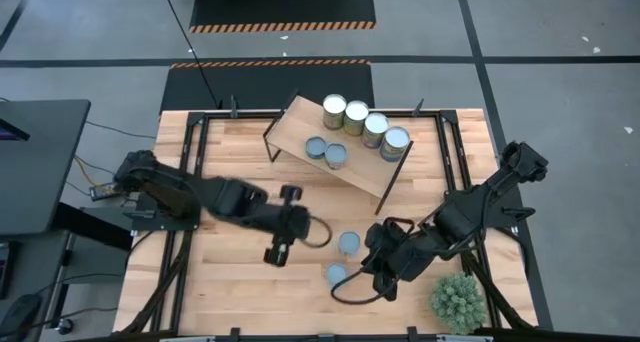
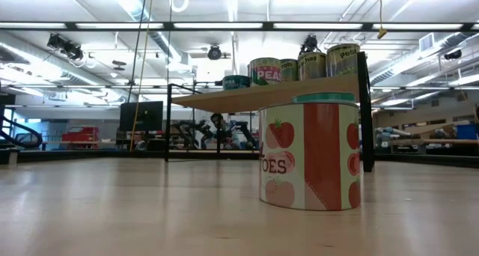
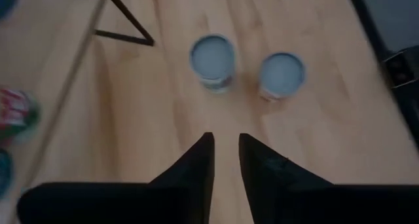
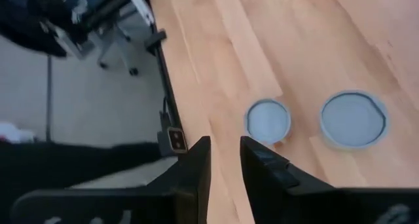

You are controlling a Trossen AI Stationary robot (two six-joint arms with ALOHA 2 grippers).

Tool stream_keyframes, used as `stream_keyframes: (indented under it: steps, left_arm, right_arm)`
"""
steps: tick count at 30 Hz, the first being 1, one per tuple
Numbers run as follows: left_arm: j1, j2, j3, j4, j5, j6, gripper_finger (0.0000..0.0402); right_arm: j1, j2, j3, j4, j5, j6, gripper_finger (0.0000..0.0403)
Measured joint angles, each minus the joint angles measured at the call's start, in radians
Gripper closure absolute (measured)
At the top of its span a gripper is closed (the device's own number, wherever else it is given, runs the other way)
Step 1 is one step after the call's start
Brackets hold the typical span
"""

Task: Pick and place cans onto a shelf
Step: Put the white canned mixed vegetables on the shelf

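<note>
High view shows six cans on the raised wooden shelf (image 1: 345,147) and two blue-grey-topped cans (image 1: 348,244) on the plank tabletop (image 1: 225,282), between the two arms. Left gripper (image 3: 224,160) hangs empty over bare wood, its fingers (image 3: 196,164) nearly together with only a narrow slit showing; both loose cans lie well ahead of its tips. Right gripper (image 4: 224,162) is likewise empty and almost closed, with one can (image 4: 268,120) just beyond its fingertips and the wider one (image 4: 353,118) off to one side. The risk from here, as I judge it: either gripper descending this narrow would strike a lid rather than straddle it, toppling a can, and two arms converging on neighbouring cans could collide.
</note>
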State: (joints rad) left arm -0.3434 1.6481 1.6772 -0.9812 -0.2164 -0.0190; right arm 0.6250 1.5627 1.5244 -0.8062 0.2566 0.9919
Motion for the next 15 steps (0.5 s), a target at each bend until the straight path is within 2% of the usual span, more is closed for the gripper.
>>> stream_keyframes:
  steps: [9, 15]
  left_arm:
    - [-0.125, -0.169, -0.199, 0.071, -0.162, -0.238, 0.0355]
    - [-0.167, -0.291, -0.292, 0.115, -0.270, -0.262, 0.0359]
  right_arm:
    - [-0.075, 0.143, 0.210, -0.115, -0.130, -0.160, 0.0330]
    - [-0.132, 0.260, 0.339, -0.123, -0.198, -0.227, 0.0335]
